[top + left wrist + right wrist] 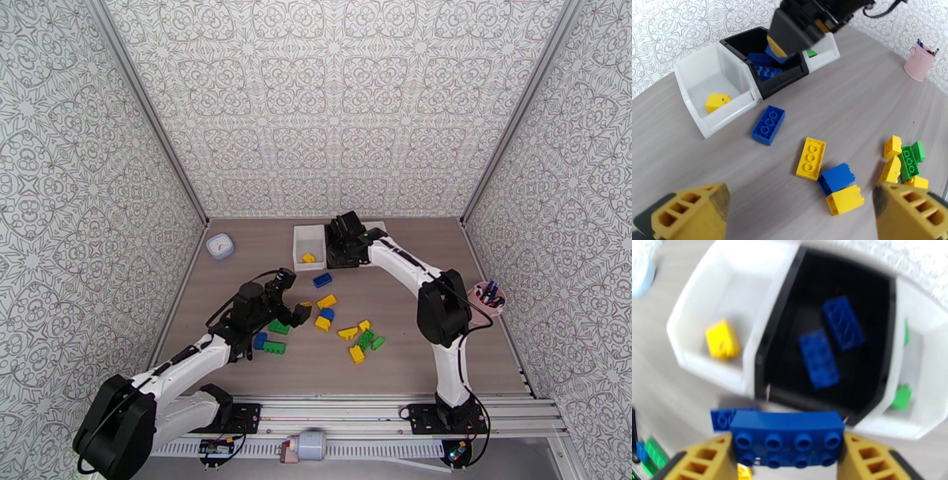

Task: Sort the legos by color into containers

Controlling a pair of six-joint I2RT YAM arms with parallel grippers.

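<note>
Three containers stand in a row at the back: a white bin [310, 237] holding one yellow lego [723, 339], a black bin [790, 311] with two blue legos [818, 357], and a white bin [924, 358] with green legos [901, 397]. My right gripper [786, 445] hovers over the black bin's near edge, shut on a long blue lego [786, 441]. My left gripper [801, 195] stands open and empty, low over the loose pile. Blue [768, 124], yellow [811, 158] and green legos [909, 158] lie scattered on the table.
A pink cup of pens [487, 298] stands at the right edge. A small light-blue clock sits at the back left. Patterned walls close in the table on three sides. More loose legos [275, 346] lie by the left arm.
</note>
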